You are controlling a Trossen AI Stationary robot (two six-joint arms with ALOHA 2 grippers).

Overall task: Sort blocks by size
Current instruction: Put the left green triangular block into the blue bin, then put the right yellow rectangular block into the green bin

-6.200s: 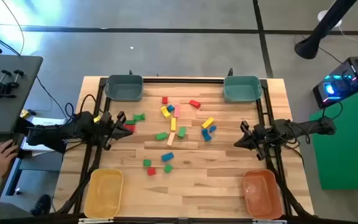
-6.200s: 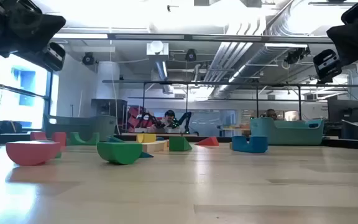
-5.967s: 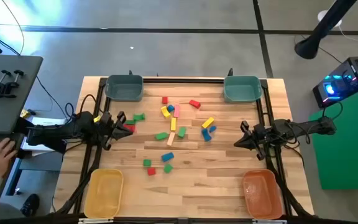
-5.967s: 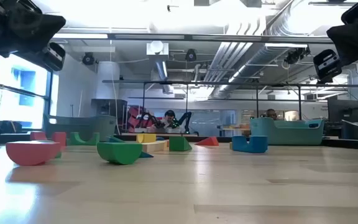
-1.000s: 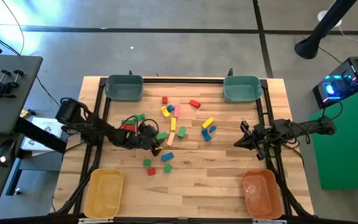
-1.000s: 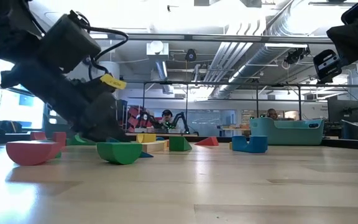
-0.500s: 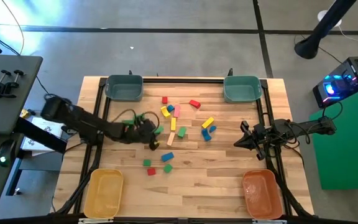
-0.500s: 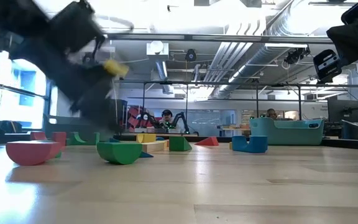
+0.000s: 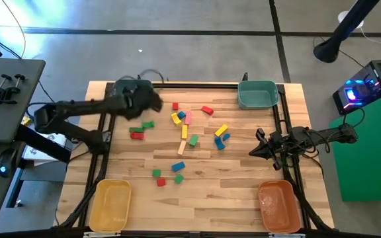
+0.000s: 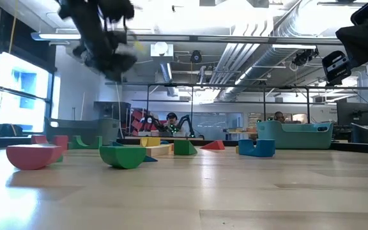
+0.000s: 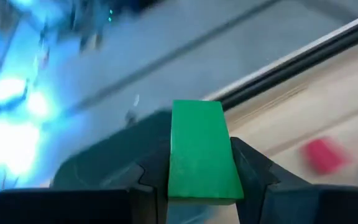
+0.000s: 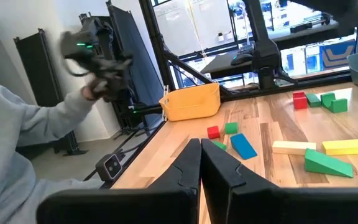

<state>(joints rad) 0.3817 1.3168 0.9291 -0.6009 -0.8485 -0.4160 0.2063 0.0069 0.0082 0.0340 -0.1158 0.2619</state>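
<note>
My left hand (image 11: 201, 180) holds a green block (image 11: 201, 152) clamped between its two fingers (image 11: 253, 171), lifted clear of the surface (image 9: 243, 192) and hanging over the far left corner, above the teal bin (image 11: 104, 162) there. From above, that hand (image 9: 144, 99) covers most of this bin.

My right hand (image 12: 201, 165) waits near the right edge of the surface, fingers pressed together with nothing between them; from above it (image 9: 260, 149) sits between the other teal bin (image 9: 256, 94) and the orange bin (image 9: 280, 205).

The rest of the blocks (image 9: 184, 132) lie scattered across the middle of the surface: red, yellow, green, blue, pink and tan pieces. A red block (image 9: 137, 135) and a green one (image 9: 137, 128) lie just beside each other near the left side. A yellow bin (image 9: 110, 203) stands at the near left corner.
</note>
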